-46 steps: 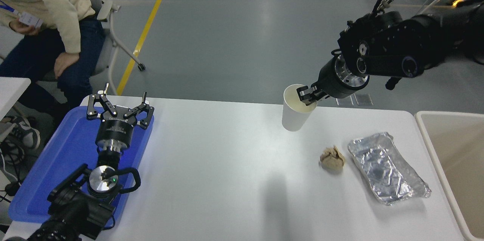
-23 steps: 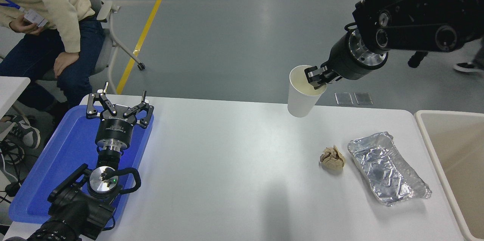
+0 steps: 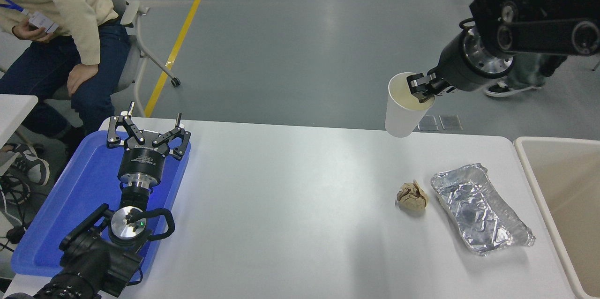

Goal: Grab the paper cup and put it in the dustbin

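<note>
Beside the white worktop (image 3: 290,205) the dustbin (image 3: 534,168) waits at right, and the right gripper (image 3: 420,90), jaws clenched on its rim, has carried the paper cup (image 3: 400,114) higher and rightward, closer to dropping it in, while no writing is legible anywhere.

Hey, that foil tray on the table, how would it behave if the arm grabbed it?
The foil tray looks thin and crinkled, so it would probably bend or crush under a pinch. It seems empty, so likely very light. Lying flat, it should slide rather than roll.
</note>
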`<state>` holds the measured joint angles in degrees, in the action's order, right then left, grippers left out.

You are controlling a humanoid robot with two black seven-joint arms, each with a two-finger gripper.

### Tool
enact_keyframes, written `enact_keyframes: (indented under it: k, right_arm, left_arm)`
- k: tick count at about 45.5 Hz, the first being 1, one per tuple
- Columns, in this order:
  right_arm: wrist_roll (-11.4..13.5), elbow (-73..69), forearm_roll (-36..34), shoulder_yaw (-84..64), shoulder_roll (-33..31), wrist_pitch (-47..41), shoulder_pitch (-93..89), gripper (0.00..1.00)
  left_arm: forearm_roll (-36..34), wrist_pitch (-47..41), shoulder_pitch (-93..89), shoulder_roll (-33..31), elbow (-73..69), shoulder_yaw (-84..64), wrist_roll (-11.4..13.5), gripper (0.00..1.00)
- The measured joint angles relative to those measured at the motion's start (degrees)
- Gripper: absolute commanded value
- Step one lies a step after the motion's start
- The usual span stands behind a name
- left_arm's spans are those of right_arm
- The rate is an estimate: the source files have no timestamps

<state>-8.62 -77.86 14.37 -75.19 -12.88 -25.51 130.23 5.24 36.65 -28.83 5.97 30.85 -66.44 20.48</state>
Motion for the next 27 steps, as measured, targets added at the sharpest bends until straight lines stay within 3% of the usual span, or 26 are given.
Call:
enact_keyframes:
  k: [12,27]
  right_arm:
    - [0.0,0.3,4.3,-4.8,-9.9,0.3,-0.8,0.0]
    - [-0.1,1.8,14.4,-7.5,-27.3,0.7,-2.5,0.0]
  left_arm:
    - [0.0,0.0,0.0,0.0,0.0,0.0,0.0,1.0]
    - [0.0,0.0,0.0,0.0,0.0,0.0,0.0,1.0]
